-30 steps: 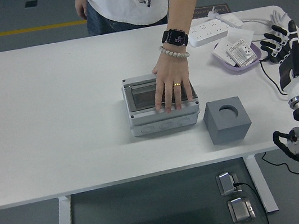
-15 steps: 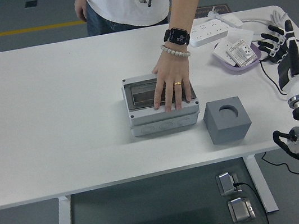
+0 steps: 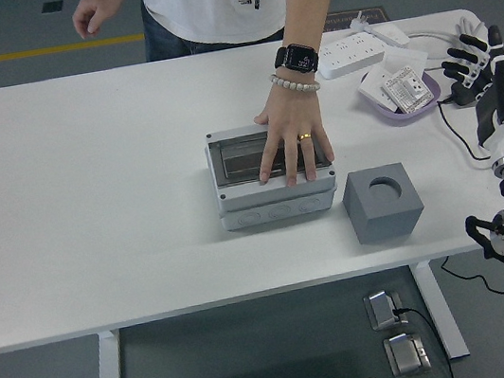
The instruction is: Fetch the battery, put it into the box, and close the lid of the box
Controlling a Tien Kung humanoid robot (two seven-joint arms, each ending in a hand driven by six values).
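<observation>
Lid [image 3: 249,159] down on box [image 3: 272,174], person's hand [image 3: 294,136] pressing it. Battery not visible. Right robot hand [image 3: 474,65] at 2 o'clock, fingers spread, holding nothing.

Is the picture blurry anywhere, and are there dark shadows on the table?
Head view: sharp all over; the person's raised hand at top left is slightly soft. Lighting is even; only faint shadows beside the grey box and the grey cube on the white table.

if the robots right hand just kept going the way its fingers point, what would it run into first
The right hand, fingers spread, points up and left toward the purple tray. It would likely meet that tray's right edge first, though its height above the table is unclear.
</observation>
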